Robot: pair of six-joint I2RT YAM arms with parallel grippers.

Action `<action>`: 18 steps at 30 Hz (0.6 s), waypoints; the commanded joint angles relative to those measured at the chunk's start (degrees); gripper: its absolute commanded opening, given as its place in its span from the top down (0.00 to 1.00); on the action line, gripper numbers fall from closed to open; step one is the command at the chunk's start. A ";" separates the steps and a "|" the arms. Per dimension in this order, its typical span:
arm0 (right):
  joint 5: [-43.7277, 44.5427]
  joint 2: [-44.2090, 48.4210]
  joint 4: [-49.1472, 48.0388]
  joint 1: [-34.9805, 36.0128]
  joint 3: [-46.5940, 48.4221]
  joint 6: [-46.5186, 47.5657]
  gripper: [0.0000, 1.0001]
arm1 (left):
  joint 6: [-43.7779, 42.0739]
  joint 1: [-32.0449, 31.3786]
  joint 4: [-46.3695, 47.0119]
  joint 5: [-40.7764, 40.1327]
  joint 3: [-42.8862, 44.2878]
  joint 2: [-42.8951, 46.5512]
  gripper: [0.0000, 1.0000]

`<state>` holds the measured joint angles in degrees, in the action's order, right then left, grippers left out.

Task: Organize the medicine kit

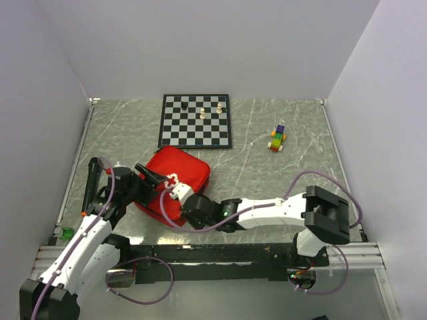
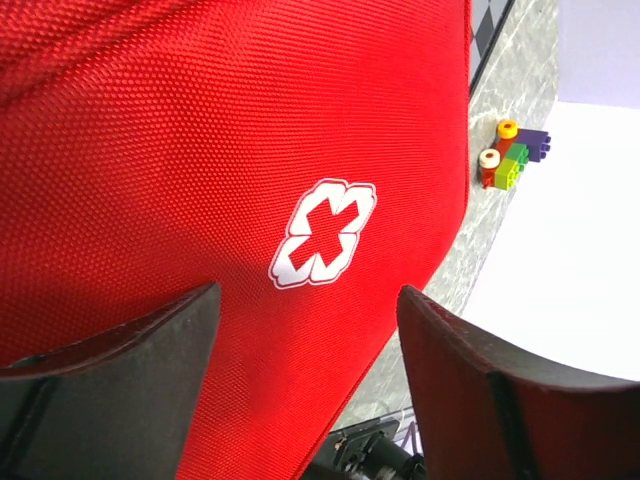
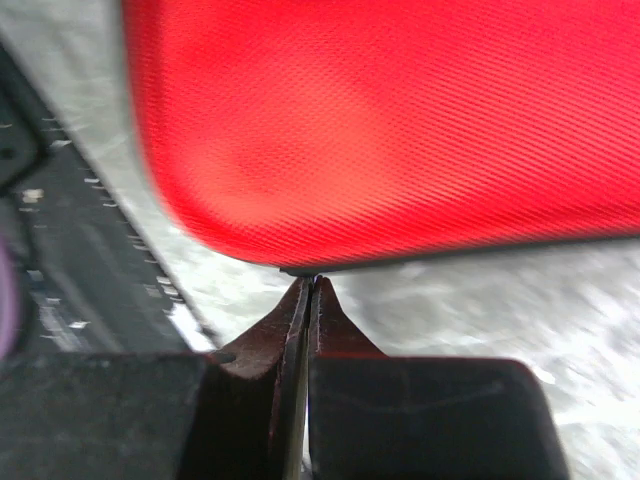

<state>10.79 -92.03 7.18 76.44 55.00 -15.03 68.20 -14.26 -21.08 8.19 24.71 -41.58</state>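
Note:
The medicine kit (image 1: 181, 168) lies zipped shut on the table, red with a white cross emblem (image 2: 323, 232). It fills the left wrist view (image 2: 200, 150) and the top of the right wrist view (image 3: 400, 130). My left gripper (image 1: 157, 179) hovers over the kit's near left part, open and empty, with its fingers spread either side of the emblem (image 2: 310, 300). My right gripper (image 1: 175, 199) is at the kit's near edge. Its fingertips (image 3: 310, 281) are pressed together, empty, at the black zipper seam.
A black-and-white chessboard (image 1: 195, 121) with a few pieces lies behind the kit. A small stack of coloured toy blocks (image 1: 277, 139) sits at the right, also in the left wrist view (image 2: 510, 155). A small green object (image 1: 65, 233) lies by the left rail.

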 commanded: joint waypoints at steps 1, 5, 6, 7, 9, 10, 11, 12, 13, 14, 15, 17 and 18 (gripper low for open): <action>4.85 5.01 4.42 -4.02 -4.81 1.84 1.00 | -0.96 0.11 -8.01 -4.40 -4.58 -4.99 0.22; 5.21 7.38 3.55 -6.92 -6.83 3.51 1.00 | -1.67 -0.15 -6.79 -5.46 -4.76 -8.33 0.23; 5.04 7.91 3.37 -7.97 -7.27 3.60 1.00 | -1.85 -0.15 -6.52 -5.81 -4.85 -8.86 0.24; 5.03 8.09 3.37 -9.02 -7.54 3.51 1.00 | -1.93 -0.24 -6.17 -5.90 -4.93 -9.21 0.24; 5.21 8.09 3.37 -11.83 -7.89 3.25 1.00 | -2.20 -0.33 -6.17 -6.25 -4.93 -9.57 0.24; 5.12 7.83 3.63 -13.41 -7.72 3.08 1.00 | -2.02 -0.50 -6.08 -6.43 -5.02 -9.48 0.24; 5.38 7.22 4.15 -15.17 -7.20 2.55 1.00 | -1.94 -0.68 -6.08 -6.51 -5.20 -9.13 0.24; 5.91 6.52 4.85 -16.92 -6.41 1.76 1.00 | -1.85 -0.85 -6.25 -6.78 -5.28 -8.78 0.24; 5.91 5.73 5.30 -18.51 -5.62 1.32 1.00 | -1.67 -1.03 -6.25 -6.95 -5.29 -8.43 0.25; 6.26 5.11 5.56 -19.92 -4.91 0.79 1.00 | -1.67 -1.12 -6.25 -6.95 -5.29 -8.17 0.25; 6.53 4.15 5.83 -20.97 -4.21 0.35 1.00 | -1.67 -1.21 -6.17 -7.04 -5.37 -8.08 0.24; 7.93 1.60 8.10 -23.70 -1.75 -1.49 1.00 | -1.76 -1.21 -6.25 -7.04 -5.29 -8.08 0.24; 7.93 0.37 9.07 -25.10 -0.78 -2.28 1.00 | -1.85 -1.21 -6.17 -7.04 -5.20 -8.16 0.24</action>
<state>11.40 -87.83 7.05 57.01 50.94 -14.61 69.30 -15.66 -14.70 9.34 24.10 -47.09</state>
